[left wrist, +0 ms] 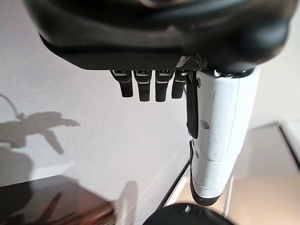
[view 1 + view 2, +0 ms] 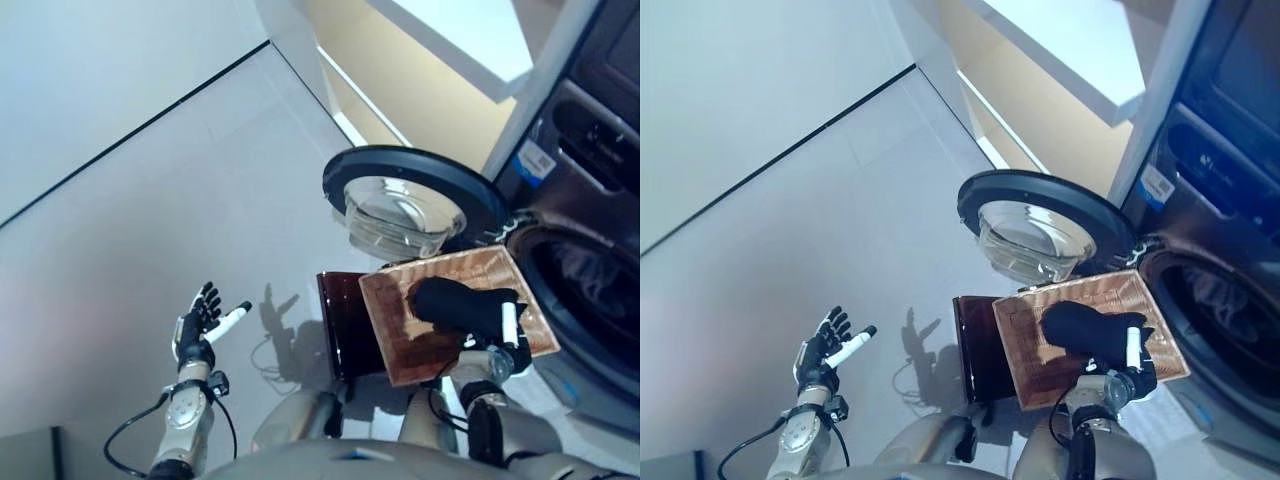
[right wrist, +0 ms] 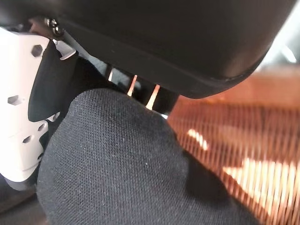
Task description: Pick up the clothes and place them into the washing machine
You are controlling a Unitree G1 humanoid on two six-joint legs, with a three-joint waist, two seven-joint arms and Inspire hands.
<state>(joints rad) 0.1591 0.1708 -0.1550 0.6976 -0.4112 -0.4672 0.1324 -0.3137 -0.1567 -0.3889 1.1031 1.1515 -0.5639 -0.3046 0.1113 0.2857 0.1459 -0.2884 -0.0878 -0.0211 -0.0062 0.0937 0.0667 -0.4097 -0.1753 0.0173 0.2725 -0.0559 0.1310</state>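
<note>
A black garment (image 2: 448,300) lies bunched in the shallow wicker basket (image 2: 440,265), which rests tilted on the dark brown box (image 2: 340,320) beside the washing machine. My right hand (image 2: 518,345) is in the basket with its fingers and white-covered thumb closed round the garment; the right wrist view shows the black cloth (image 3: 117,168) pressed up into the palm over the wicker. The machine's drum opening (image 2: 585,290) is just right of the basket. My left hand (image 2: 197,325) is open and empty over the floor at the far left, fingers straight (image 1: 150,86).
The round glass door (image 2: 410,200) of the machine stands swung open just behind the basket. A white shelf or counter (image 2: 460,35) runs above it. Pale tiled floor (image 2: 150,220) spreads to the left.
</note>
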